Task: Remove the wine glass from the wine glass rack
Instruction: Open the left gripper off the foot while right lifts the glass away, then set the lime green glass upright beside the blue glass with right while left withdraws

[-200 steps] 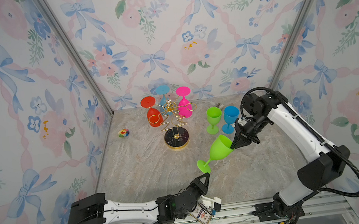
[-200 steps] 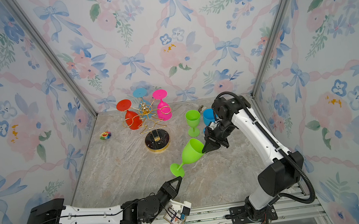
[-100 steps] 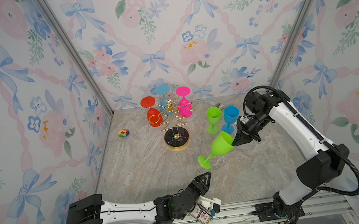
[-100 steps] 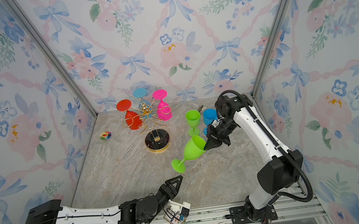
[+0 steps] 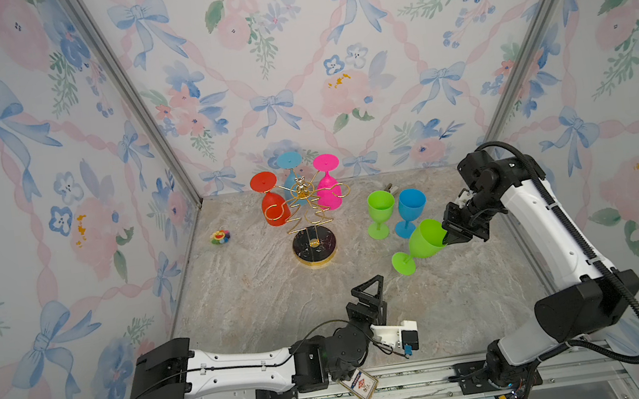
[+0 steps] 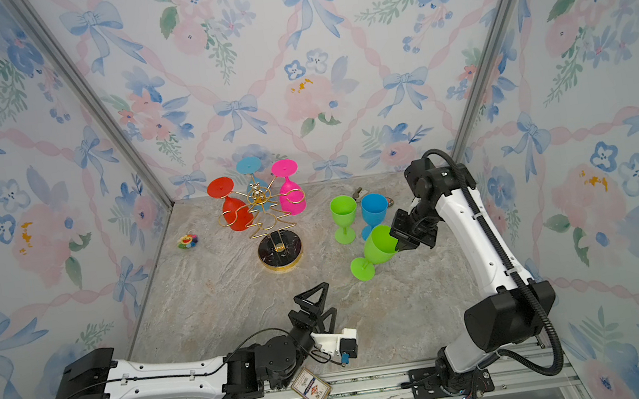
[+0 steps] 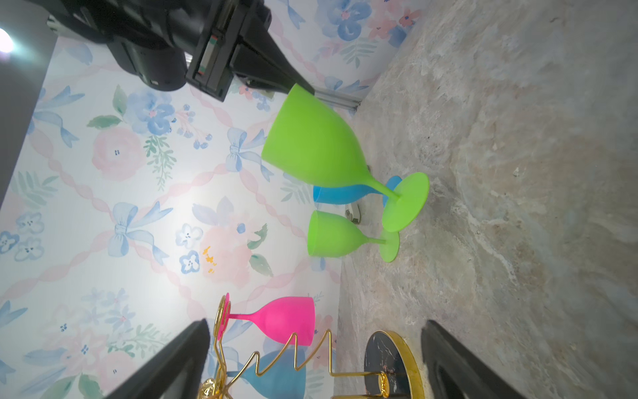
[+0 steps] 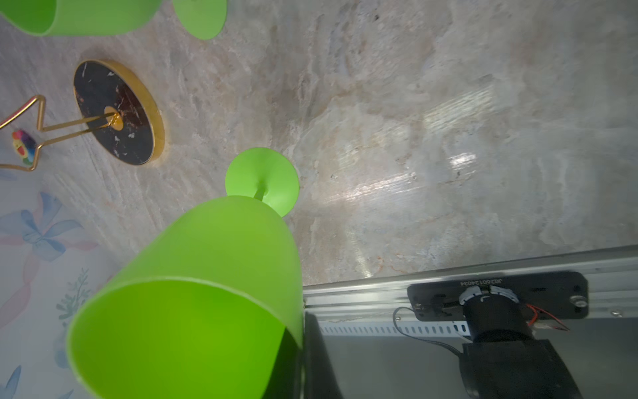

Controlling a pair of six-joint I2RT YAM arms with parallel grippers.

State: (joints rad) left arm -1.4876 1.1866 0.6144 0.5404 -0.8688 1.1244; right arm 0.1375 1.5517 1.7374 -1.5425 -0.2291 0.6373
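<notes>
The gold wire wine glass rack point(image 5: 308, 211) point(image 6: 269, 215) stands at the back on its black round base point(image 7: 390, 362) point(image 8: 114, 114). Red point(image 5: 274, 211), blue point(image 5: 288, 162) and pink point(image 5: 329, 195) point(image 7: 286, 319) glasses hang on it upside down. My right gripper point(image 5: 451, 238) point(image 6: 401, 245) point(image 8: 303, 345) is shut on the rim of a green wine glass point(image 5: 424, 243) point(image 6: 378, 248) point(image 7: 310, 145) point(image 8: 207, 293). The glass is tilted, with its foot low over the table. My left gripper point(image 5: 372, 296) point(image 6: 320, 305) point(image 7: 316, 362) is open and empty near the front, facing the rack.
A green glass point(image 5: 380, 213) and a blue glass point(image 5: 410, 209) stand upright just behind the held one. A small colourful toy point(image 5: 220, 236) lies at the back left. A tag point(image 5: 359, 384) hangs at the front rail. Flowered walls close three sides.
My left gripper has opened, come off the green glass's foot and risen. My right gripper has carried the glass to the right and lower, close to the standing glasses.
</notes>
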